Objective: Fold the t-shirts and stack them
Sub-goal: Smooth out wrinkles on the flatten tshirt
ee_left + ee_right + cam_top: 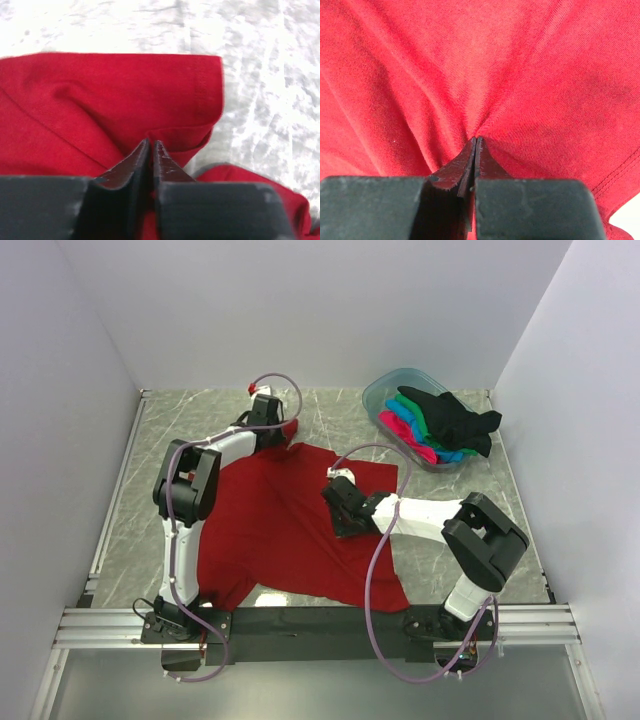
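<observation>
Since my left gripper and right gripper both pinch the dark red t-shirt, I judge it still being spread flat, not yet folded.

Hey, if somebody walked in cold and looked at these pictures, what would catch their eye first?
A big red shirt lies spread across the middle of the table. Both arms pinch it: the left gripper is shut on a fold by a sleeve at its far edge, and the right gripper is shut on cloth nearer its right side. At the far right, a clear tub holds a bright heap of shirts, black on top.
</observation>
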You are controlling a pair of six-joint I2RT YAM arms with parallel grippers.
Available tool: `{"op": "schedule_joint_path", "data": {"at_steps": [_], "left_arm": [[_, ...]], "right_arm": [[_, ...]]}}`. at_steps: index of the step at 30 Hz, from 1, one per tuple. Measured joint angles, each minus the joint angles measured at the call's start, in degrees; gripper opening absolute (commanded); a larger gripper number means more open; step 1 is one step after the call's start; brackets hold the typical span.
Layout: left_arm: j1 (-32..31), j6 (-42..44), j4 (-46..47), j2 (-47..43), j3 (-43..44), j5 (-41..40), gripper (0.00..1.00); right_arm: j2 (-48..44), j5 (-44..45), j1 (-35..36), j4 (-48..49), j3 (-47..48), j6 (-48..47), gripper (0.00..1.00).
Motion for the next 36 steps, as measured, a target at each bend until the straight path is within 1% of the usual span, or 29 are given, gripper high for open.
{"op": "schedule_joint_path", "data": {"at_steps": [2, 3, 10, 14, 17, 19, 20, 23, 24, 26, 27, 30, 33, 36], "left_arm": [[-0.81, 0.48, -0.04, 0.00, 0.55, -0.37, 0.01], [-1.29, 1.01, -0.35, 0.00, 1.09, -0.50, 0.00], [-5.99, 4.35, -0.44, 0.00, 6.56, -4.55, 0.00], [-8.50, 6.12, -0.17, 0.00, 7.32, -5.86, 0.00], [-9.86, 6.21, -0.61, 0.00, 7.19, -5.73, 0.04], [-10.45, 6.19, -0.72, 0.02, 7.04, -5.25, 0.11], [-10.80, 6.12, -0.94, 0.00, 6.91, -4.52, 0.20], [-11.34, 6.05, -1.11, 0.00, 6.27, -2.10, 0.40], [-11.50, 5.92, -1.11, 0.00, 5.95, -1.05, 0.52], [-11.74, 5.70, -1.20, -0.28, 5.22, 0.74, 0.60], [-11.74, 5.62, -1.22, -0.61, 4.74, 1.46, 0.66], [-11.47, 5.40, -1.40, -2.69, 3.02, 2.93, 0.71], [-9.77, 4.46, -1.46, -4.85, 2.71, 2.86, 0.71], [-5.92, 2.99, -0.92, -5.81, 2.71, 2.99, 0.70]], "right_arm": [[0.00, 0.00, 0.11, 0.00, 0.00, 0.13, 0.00], [0.00, 0.00, 0.17, 0.00, 0.00, 0.15, 0.00], [0.00, 0.00, 0.39, 0.00, 0.00, 0.37, 0.00], [0.00, 0.02, 0.48, 0.02, 0.00, 0.39, 0.00], [0.02, 0.00, 0.52, 0.04, 0.00, 0.39, 0.00], [0.04, 0.00, 0.52, 0.07, 0.00, 0.39, 0.00], [0.04, 0.00, 0.55, 0.07, 0.00, 0.39, 0.00], [0.04, 0.02, 0.59, 0.09, 0.00, 0.39, 0.00], [0.04, 0.02, 0.61, 0.09, 0.00, 0.39, 0.00], [0.04, 0.02, 0.66, 0.11, 0.00, 0.39, 0.00], [0.04, 0.00, 0.66, 0.11, 0.00, 0.42, 0.00], [0.04, 0.00, 0.70, 0.15, -0.02, 0.44, 0.00], [-0.02, 0.02, 0.74, 0.24, -0.09, 0.61, 0.00], [-0.33, 0.00, 0.79, 0.72, -0.55, 0.90, 0.00]]}}
